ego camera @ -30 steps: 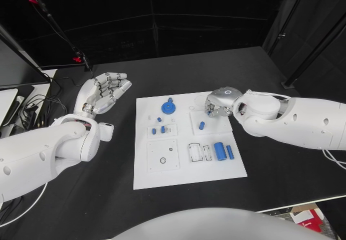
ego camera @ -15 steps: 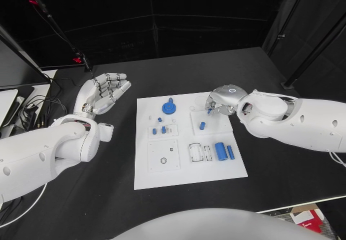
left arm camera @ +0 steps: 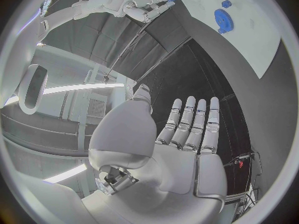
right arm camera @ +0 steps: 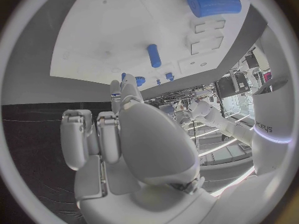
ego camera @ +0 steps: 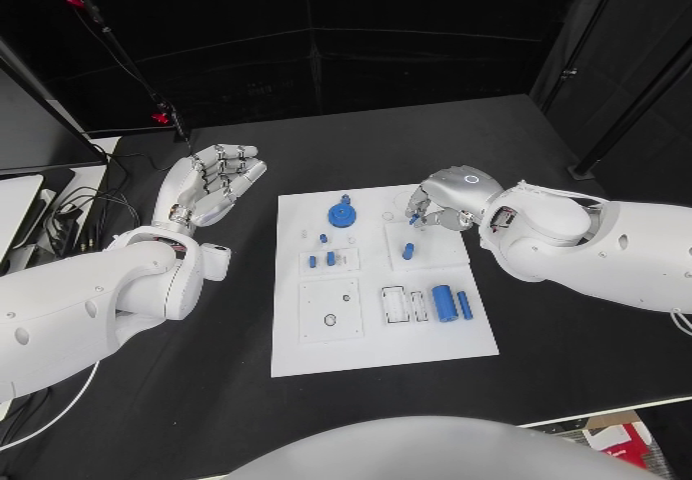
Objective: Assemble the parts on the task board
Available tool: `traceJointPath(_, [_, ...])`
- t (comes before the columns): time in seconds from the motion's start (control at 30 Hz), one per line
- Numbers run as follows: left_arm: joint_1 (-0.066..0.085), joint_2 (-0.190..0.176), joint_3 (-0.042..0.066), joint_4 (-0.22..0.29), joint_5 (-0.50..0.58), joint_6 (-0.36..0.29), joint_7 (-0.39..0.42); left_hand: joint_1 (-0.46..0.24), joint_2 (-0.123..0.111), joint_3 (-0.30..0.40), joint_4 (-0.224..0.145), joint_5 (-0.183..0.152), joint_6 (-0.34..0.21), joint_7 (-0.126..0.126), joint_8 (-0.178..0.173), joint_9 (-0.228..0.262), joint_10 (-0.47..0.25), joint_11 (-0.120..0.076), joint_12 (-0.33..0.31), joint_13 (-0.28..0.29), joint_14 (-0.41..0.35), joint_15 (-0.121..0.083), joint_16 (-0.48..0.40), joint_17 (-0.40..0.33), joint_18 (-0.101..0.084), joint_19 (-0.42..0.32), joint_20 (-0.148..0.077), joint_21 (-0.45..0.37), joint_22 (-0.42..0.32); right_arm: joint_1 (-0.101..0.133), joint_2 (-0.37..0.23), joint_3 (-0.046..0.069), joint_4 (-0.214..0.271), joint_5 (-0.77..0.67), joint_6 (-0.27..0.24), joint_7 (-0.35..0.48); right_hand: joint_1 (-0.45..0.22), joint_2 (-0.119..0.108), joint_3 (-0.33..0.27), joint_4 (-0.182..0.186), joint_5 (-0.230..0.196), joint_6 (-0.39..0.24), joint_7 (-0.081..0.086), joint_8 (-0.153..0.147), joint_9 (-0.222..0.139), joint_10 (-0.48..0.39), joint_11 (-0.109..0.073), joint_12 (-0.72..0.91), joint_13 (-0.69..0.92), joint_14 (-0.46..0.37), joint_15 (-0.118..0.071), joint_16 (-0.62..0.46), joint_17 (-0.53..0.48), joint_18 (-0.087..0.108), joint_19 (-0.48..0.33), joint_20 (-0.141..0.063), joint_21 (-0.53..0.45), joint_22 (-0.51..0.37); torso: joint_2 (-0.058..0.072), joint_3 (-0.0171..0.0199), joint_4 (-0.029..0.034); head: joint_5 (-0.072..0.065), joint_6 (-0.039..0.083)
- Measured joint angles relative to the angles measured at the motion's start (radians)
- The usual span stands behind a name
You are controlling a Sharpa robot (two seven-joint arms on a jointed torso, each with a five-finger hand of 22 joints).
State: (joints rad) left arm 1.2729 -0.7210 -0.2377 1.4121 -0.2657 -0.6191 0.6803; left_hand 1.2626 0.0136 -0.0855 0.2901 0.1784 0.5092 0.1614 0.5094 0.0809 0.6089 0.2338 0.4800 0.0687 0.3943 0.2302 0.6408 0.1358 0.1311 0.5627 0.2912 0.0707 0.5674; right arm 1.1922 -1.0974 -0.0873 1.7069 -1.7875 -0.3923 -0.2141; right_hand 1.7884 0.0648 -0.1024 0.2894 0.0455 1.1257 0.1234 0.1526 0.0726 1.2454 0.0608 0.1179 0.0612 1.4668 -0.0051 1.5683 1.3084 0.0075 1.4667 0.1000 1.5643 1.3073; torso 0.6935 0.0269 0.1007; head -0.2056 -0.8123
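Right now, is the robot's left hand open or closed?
Open. The left hand lies off the white task board, fingers straight and side by side, holding nothing.

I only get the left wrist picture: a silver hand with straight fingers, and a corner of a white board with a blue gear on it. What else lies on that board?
Observer: In the head view a thick blue cylinder lies on the white task board, on its right side, with a slimmer blue pin beside it.
Operator: Where is the other hand?
Observer: The right hand is over the board's far right corner. I cannot tell whether it holds anything.
Operator: Is anything close to it?
Observer: Its wrist view shows a short blue peg standing on the board just ahead of its fingers.
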Motion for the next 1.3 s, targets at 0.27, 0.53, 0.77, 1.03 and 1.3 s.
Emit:
traceJointPath(0.27, [-0.001,0.006,0.000,-0.003,0.000,0.001,0.000,0.000,0.000,0.000,0.000,0.000,0.000,0.000,0.000,0.000,0.000,0.000,0.000,0.000,0.000,0.000,0.000,0.000,0.000,0.000,0.000,0.000,0.000,0.001,0.046,0.000,0.026,0.029,-0.037,0.034,0.007,-0.001,0.006,0.000,0.000,0.003,0.003,-0.003,-0.001,0.004,0.004,-0.007,0.000,0.000,0.000,0.000,0.000,0.000,0.000,0.000,0.000,0.000,0.000,0.0002,0.0015,0.022,-0.006])
traceJointPath(0.53, [-0.001,0.008,0.000,-0.005,0.000,0.001,0.000,0.000,0.000,0.000,0.000,0.000,0.000,0.000,0.000,0.000,0.000,0.000,0.000,0.000,0.000,0.000,0.000,0.000,0.000,0.000,0.000,0.000,0.000,0.001,0.101,0.000,0.049,0.056,-0.039,0.053,0.013,0.003,0.008,-0.003,0.000,0.003,0.003,-0.006,0.000,0.004,0.004,-0.013,0.000,0.000,0.000,0.000,0.000,0.000,0.000,0.000,0.000,0.000,0.001,0.0004,0.0023,0.057,-0.017])
traceJointPath(0.77, [-0.001,0.008,0.000,-0.004,0.000,0.001,0.000,0.000,0.000,-0.003,0.003,0.000,0.000,0.000,0.005,-0.001,0.000,0.000,0.000,0.000,-0.003,-0.003,0.000,-0.002,0.000,0.000,0.000,0.000,-0.002,0.000,0.138,0.000,0.059,0.076,-0.014,0.064,0.013,0.003,0.011,0.000,0.000,0.005,0.006,-0.006,-0.001,0.004,0.004,-0.014,0.000,0.000,0.000,0.000,0.000,0.000,0.000,0.000,0.000,0.000,0.001,-0.0003,0.0028,0.086,-0.032])
traceJointPath(1.03, [-0.001,0.010,0.000,-0.005,0.000,0.001,0.000,0.000,0.000,-0.003,0.003,0.000,0.000,0.000,0.004,-0.001,0.000,0.000,0.000,0.000,-0.003,-0.003,0.000,-0.001,0.000,0.000,0.000,0.000,-0.002,-0.017,0.167,-0.001,0.066,0.090,0.032,0.072,0.013,0.003,0.011,0.000,0.000,0.006,0.006,-0.011,-0.001,0.004,0.004,-0.019,0.000,0.000,0.000,0.000,0.000,0.000,0.000,0.000,0.000,0.000,0.002,-0.0007,0.0006,0.106,-0.053])
traceJointPath(1.3, [-0.001,0.011,0.000,-0.006,0.000,0.001,0.000,0.000,0.000,-0.003,0.003,0.000,0.000,0.000,0.004,-0.001,0.000,0.000,0.000,0.000,-0.003,-0.003,0.004,-0.001,0.000,0.000,0.000,0.000,-0.002,-0.053,0.179,-0.002,0.080,0.091,0.078,0.074,0.013,0.003,0.016,-0.001,-0.002,0.006,0.006,-0.012,-0.003,0.003,0.004,-0.022,0.000,0.000,0.000,0.000,0.000,0.000,0.000,0.000,0.000,0.000,0.001,-0.0004,-0.0008,0.116,-0.060])
